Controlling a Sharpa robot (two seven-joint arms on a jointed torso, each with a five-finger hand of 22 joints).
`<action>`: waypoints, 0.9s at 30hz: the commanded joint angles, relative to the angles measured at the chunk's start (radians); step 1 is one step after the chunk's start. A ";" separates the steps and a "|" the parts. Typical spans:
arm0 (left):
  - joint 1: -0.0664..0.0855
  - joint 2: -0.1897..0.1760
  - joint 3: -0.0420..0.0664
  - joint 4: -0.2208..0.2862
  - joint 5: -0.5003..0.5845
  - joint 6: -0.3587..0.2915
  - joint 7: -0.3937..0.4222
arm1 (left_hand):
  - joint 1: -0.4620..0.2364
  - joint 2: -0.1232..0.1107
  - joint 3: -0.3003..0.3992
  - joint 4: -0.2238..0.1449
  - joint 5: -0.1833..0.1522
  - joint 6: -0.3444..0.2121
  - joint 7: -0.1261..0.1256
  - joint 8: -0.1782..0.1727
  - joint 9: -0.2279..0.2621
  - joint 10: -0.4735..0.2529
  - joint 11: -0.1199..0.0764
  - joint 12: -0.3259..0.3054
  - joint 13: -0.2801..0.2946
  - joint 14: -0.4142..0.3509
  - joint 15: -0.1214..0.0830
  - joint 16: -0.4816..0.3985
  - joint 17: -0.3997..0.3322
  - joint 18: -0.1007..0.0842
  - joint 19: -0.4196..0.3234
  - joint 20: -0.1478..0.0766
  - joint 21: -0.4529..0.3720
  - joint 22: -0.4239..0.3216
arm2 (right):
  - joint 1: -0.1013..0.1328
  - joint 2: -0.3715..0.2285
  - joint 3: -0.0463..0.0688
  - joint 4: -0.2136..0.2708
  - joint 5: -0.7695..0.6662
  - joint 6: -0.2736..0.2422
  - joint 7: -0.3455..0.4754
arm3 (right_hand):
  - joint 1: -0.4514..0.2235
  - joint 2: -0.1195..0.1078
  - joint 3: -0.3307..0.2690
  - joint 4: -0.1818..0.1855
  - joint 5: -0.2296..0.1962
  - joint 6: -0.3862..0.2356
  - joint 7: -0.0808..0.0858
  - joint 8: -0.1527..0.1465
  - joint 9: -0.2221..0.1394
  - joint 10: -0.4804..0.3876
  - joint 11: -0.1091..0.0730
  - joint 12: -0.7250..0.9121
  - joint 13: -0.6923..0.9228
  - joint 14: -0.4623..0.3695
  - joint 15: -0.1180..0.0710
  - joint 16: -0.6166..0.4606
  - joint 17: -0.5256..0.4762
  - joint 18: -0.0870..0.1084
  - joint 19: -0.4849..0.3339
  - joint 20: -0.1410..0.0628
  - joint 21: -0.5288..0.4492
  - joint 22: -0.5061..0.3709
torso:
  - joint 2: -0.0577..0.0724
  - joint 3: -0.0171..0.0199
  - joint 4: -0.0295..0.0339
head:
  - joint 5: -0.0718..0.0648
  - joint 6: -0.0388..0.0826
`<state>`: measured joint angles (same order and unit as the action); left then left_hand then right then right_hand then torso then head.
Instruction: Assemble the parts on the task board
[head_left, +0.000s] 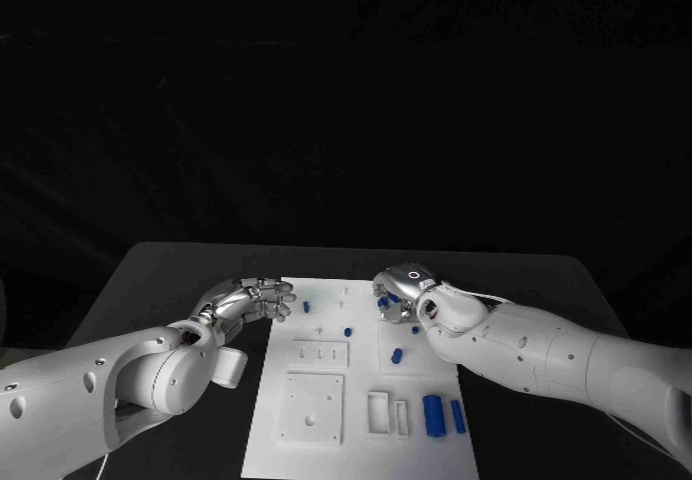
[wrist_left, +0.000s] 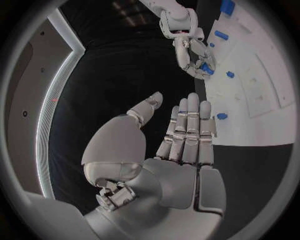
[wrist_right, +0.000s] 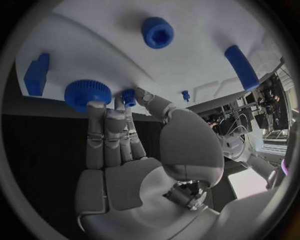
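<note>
At the far edge of the task board (head_left: 361, 400), the right hand (head_left: 404, 292) has its fingers (wrist_right: 103, 130) touching a blue gear (wrist_right: 87, 93), a small blue part (wrist_right: 129, 96) pinched at their tips. The left hand (head_left: 253, 300) hovers over the worktop (head_left: 173, 275) beside the board, fingers straight, holding nothing.

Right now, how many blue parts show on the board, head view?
8: a cylinder and bar at the near right; three parts by the right hand; two mid-board; one by the left hand. Others may be hidden.

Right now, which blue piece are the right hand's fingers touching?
The round toothed blue gear at the task board's edge; the right hand's fingertips touch it. A small blue part is also between the thumb and fingertips; other blue pieces lie apart.
</note>
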<state>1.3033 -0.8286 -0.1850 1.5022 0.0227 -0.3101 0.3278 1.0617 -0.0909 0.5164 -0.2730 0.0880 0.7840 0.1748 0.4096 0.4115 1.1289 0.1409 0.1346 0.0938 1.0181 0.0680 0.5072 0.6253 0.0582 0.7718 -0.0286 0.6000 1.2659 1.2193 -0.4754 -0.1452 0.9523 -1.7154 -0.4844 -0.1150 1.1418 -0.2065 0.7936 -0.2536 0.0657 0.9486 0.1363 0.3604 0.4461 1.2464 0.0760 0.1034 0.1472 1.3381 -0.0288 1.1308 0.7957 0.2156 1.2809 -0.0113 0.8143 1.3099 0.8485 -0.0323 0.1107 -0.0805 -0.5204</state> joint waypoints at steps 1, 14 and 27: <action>0.001 -0.001 0.001 0.001 0.000 0.017 0.002 | -0.011 0.002 -0.006 0.000 -0.005 0.006 0.001 0.001 0.001 -0.006 0.001 -0.004 -0.002 -0.007 0.002 0.000 -0.001 0.010 -0.005 -0.001 0.003 -0.001 | -0.015 -0.003 -0.009 -0.001 -0.018 0.031 -0.008 | 0.015 0.004 0.009 -0.001 -0.007 0.012 -0.002 0.006 0.003 0.014 -0.004 0.005 0.009 -0.005 -0.012 0.008 -0.005 0.046 0.037 -0.039 0.010 0.023 | 0.007 -0.0014 0.0002 | -0.002 0.005; 0.001 -0.004 0.001 0.001 0.000 0.011 0.002 | -0.010 0.003 -0.005 0.001 -0.005 0.006 0.001 0.001 0.002 -0.006 0.001 -0.004 -0.001 -0.007 0.002 0.000 -0.001 0.010 -0.005 -0.001 0.004 -0.002 | -0.014 -0.015 -0.005 0.047 -0.017 -0.071 -0.015 | 0.026 0.031 0.050 -0.029 -0.014 0.081 -0.031 0.032 0.033 0.083 -0.036 0.034 0.074 -0.014 -0.044 0.032 -0.030 0.046 0.032 -0.049 0.099 0.024 | 0.021 -0.0079 0.0102 | -0.010 0.020; 0.005 -0.007 0.001 0.001 0.001 0.004 0.002 | -0.010 0.004 -0.005 0.001 -0.004 0.007 0.000 0.001 0.003 -0.005 0.001 -0.003 -0.001 -0.007 0.002 0.000 -0.001 0.010 -0.005 -0.001 0.004 -0.002 | 0.001 -0.010 0.028 0.091 -0.041 -0.110 -0.059 | 0.027 0.026 0.056 -0.030 -0.015 0.090 -0.035 0.034 0.042 0.090 -0.041 0.036 0.092 -0.016 -0.048 0.037 -0.038 0.046 0.025 -0.053 0.114 0.022 | 0.028 -0.0076 0.0075 | -0.006 0.034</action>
<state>1.3060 -0.8359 -0.1850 1.5008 0.0229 -0.3110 0.3245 1.0578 -0.0868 0.5165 -0.2730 0.0880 0.7840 0.1748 0.4095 0.4132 1.1290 0.1408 0.1346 0.0940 1.0181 0.0680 0.5072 0.6253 0.0529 0.7719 -0.0284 0.6000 1.2652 1.2181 -0.4865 -0.1174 1.0403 -1.7325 -0.5832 -0.1504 1.1670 -0.1842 0.8448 -0.2828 0.0501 1.0312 0.0992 0.3892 0.4865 1.2680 0.0659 0.1383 0.1764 1.3482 -0.0463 1.1616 0.7593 0.1925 1.2803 -0.0329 0.9215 1.3098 0.8748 -0.0395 0.1181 -0.0861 -0.4893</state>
